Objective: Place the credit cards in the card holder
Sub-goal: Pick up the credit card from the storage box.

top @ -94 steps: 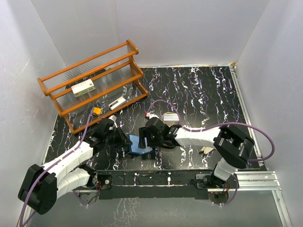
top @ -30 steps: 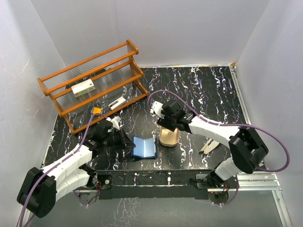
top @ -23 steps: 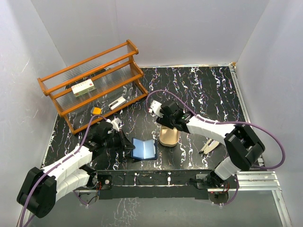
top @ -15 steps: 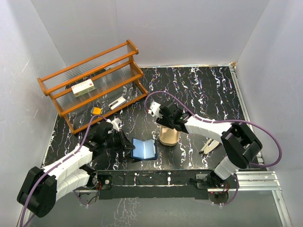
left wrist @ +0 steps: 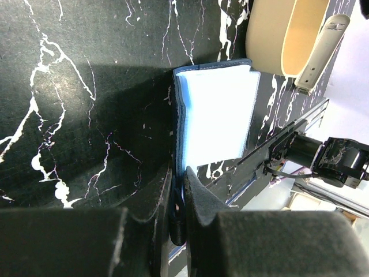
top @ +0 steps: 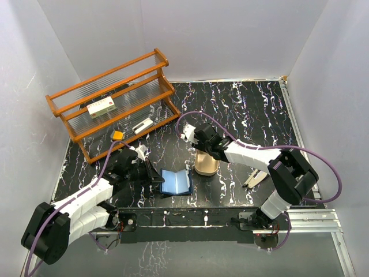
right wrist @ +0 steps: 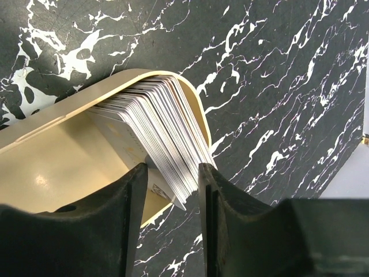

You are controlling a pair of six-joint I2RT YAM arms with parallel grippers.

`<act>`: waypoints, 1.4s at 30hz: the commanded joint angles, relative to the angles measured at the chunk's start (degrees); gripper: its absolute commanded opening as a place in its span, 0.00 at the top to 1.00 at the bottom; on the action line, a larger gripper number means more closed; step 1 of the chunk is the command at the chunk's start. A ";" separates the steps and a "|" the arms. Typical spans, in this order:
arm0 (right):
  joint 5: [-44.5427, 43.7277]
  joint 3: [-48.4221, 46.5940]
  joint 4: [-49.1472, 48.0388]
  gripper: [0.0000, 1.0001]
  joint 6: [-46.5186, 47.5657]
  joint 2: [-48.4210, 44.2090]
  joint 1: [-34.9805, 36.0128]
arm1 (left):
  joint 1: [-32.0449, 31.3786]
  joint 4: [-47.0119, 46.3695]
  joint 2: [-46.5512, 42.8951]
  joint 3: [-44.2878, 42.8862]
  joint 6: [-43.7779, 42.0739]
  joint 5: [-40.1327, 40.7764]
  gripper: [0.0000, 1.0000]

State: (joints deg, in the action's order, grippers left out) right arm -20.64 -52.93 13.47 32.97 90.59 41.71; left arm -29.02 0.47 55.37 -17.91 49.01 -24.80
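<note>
The card holder (top: 176, 182) lies open near the table's front, its light blue inside up; it also shows in the left wrist view (left wrist: 216, 115). My left gripper (top: 152, 173) is shut on its left edge (left wrist: 179, 193). The credit cards (right wrist: 155, 124) stand as a tight greyish stack in the oval tan tray (right wrist: 52, 173). My right gripper (right wrist: 172, 184) is open, its fingers on either side of the stack's corner. In the top view it (top: 203, 151) hangs over the tray's far end (top: 207, 167).
A wooden rack (top: 115, 101) stands at the back left and holds a white box with red marks (top: 101, 107). A small white item (top: 142, 126) and an orange piece (top: 117, 135) lie by it. A white tool (top: 253, 179) lies right of the tray.
My right gripper left the card holder, moved back over the tan tray and settled at the card stack. The card holder now lies open. My left gripper has kept its hold.
</note>
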 commanded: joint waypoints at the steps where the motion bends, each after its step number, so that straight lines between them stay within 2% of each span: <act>1: 0.41 -1.11 -1.95 0.66 0.33 -2.41 -0.36 | 0.10 0.86 0.18 -1.57 -1.03 -0.52 1.00; 11: 1.12 -1.65 -0.47 0.88 -0.22 -2.68 -0.37 | 0.10 1.21 -0.12 -1.60 -0.67 -0.60 1.00; 14: 2.16 -3.67 4.45 1.00 -0.62 -1.92 -0.38 | 0.10 2.26 -0.60 -1.67 -0.38 -0.01 1.00; 18: 6.04 -7.04 11.59 1.00 -2.32 -1.55 -0.35 | 0.10 2.91 -1.26 -1.79 0.03 -0.24 1.00; 23: 10.48 -8.05 14.19 1.00 -4.71 -3.09 -0.35 | 0.10 3.55 -2.43 -1.63 0.57 0.02 1.00; 31: 8.67 -8.56 15.25 1.00 -7.16 -5.24 -0.26 | 0.10 3.07 -2.29 -1.69 1.25 0.66 1.00; 42: 9.89 -14.00 23.20 1.00 -19.29 -8.83 0.56 | 0.10 1.98 -2.12 -1.79 2.75 1.66 1.00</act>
State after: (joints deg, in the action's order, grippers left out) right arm -11.35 -62.83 34.61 20.40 86.06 41.63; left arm -29.02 3.05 54.06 -18.00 50.63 -23.22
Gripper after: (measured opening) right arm 0.009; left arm 0.083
